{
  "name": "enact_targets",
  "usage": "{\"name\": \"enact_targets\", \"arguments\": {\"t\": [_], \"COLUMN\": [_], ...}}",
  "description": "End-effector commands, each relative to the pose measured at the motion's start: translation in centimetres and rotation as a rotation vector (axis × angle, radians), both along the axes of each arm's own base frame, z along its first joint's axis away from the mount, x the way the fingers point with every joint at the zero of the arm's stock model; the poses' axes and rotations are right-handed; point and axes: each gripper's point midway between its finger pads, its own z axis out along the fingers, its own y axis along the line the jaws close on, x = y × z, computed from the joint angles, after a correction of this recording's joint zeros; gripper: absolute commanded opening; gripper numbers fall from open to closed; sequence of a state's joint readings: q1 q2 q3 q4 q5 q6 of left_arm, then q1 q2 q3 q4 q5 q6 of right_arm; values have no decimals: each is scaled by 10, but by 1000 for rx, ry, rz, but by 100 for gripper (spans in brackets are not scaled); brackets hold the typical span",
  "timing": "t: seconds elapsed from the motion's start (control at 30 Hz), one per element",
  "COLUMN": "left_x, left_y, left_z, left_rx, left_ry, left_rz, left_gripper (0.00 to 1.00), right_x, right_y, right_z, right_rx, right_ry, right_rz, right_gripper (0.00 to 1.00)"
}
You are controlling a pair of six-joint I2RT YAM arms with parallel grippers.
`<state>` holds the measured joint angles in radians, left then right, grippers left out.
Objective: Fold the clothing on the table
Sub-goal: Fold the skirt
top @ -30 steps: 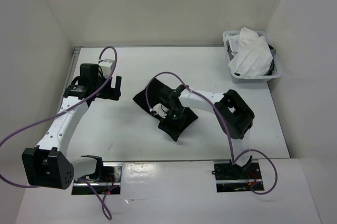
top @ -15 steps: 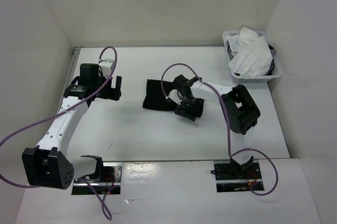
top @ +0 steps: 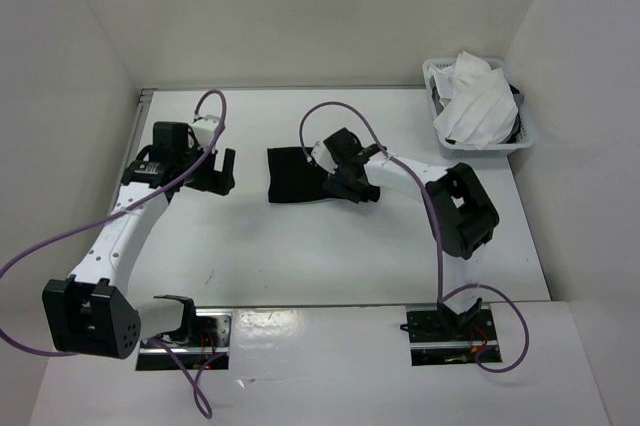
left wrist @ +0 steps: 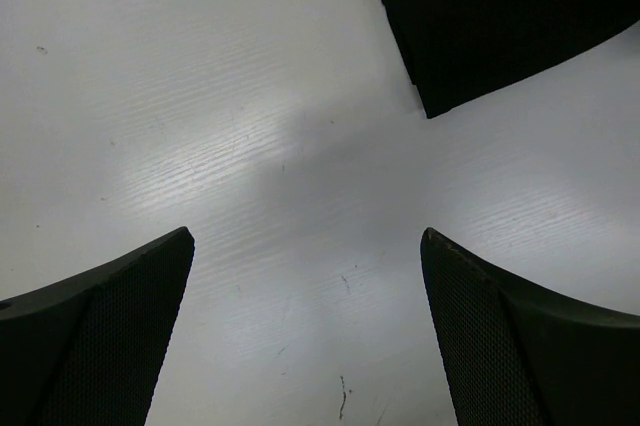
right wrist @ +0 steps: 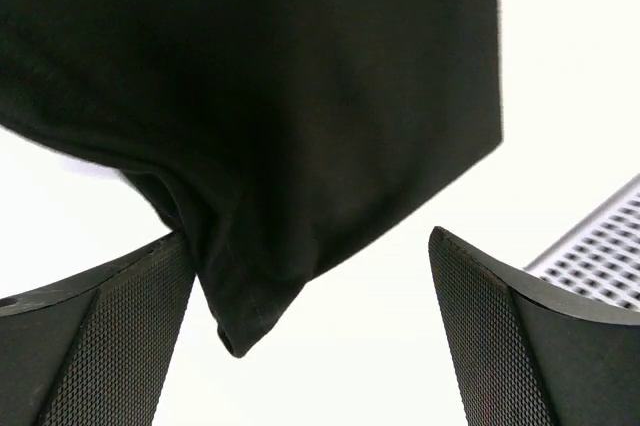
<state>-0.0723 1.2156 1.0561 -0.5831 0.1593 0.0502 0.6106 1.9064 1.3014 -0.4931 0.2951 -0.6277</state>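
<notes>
Left gripper (left wrist: 305,238) — jaws spread wide, nothing between, hovers over bare tabletop (top: 250,246) just left of clothing (top: 292,176); unmoved over last second. Clothing sits mid-tabletop, now compact dark rectangle; second ago it lay diagonally, right end toward near edge. Right gripper (right wrist: 310,234) has swung cloth round — jaws now spread, cloth corner between fingers, not pinched. Judgement: folded cloth just turned straight, more folding or tidying may remain. Basket (top: 520,138) with white cloth (top: 475,101) far right, unchanged.

On the white worktop (top: 300,246) the black clothing (top: 290,174) lies flat; a white basket (top: 526,142) sits far right. Faint scuffs (left wrist: 341,398) mark the surface.
</notes>
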Motion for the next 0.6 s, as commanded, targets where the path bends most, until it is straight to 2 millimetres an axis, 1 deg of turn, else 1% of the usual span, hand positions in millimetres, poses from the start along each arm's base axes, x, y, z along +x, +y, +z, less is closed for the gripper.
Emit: {"name": "enact_targets", "arguments": {"t": [0.0, 0.03, 0.07, 0.1, 0.13, 0.2, 0.23, 0.27, 0.3, 0.33, 0.37, 0.4, 0.43, 0.47, 0.5, 0.53, 0.57], "left_x": [-3, -4, -4, -7, -7, -5, -4, -1, 6, 5, 8, 19, 25, 34, 37, 55, 63], "left_y": [-8, -10, -11, -13, -13, -14, -21, -25, -28, -43, -50, -58, -65, -71, -81, -80, -82], "left_z": [0, 1, 1, 0, 0, -10, -11, -15, -26, -32, -35, -41, -41, -48, -47, -34, -42], "left_rx": [-28, -38, -38, -45, -45, -45, -31, -5, 32, 47, 50, 47, 31, 19, -30, -77, -109], "left_ry": [-2, -1, -4, 7, 7, 37, 41, 43, 66, 84, 98, 117, 115, 132, 143, 112, 138], "left_rz": [-60, -70, -84, -91, -91, -104, -122, -129, -127, -170, -189, -196, -204, -216, -238, -209, -204], "left_gripper": [100, 100, 100, 100, 100, 100, 100, 100, 100, 100, 100, 100, 100, 99, 98, 98, 96], "right_x": [37, 37, 39, 40, 38, 31, 26, 21, 16, 12, 7, 3, -3, -10, -13, -18, -22], "right_y": [14, 14, 15, 13, 11, 14, 5, 13, 13, 6, 11, 10, 6, 7, 2, 1, -5], "right_z": [57, 61, 61, 66, 70, 75, 88, 96, 102, 121, 127, 134, 132, 138, 138, 137, 135], "right_rx": [87, 92, 103, 98, 98, 136, 156, 229, 278, 325, 378, 415, 426, 455, 468, 478, 483], "right_ry": [-227, -235, -249, -264, -264, -247, -236, -209, -196, -203, -183, -180, -158, -157, -157, -149, -148], "right_rz": [-28, -28, -29, -38, -38, -41, -43, -19, -31, -42, -27, -44, -51, -44, -69, -71, -91], "right_gripper": [98, 98, 98, 98, 99, 99, 99, 99, 99, 99, 99, 99, 99, 99, 99, 99, 99]}}
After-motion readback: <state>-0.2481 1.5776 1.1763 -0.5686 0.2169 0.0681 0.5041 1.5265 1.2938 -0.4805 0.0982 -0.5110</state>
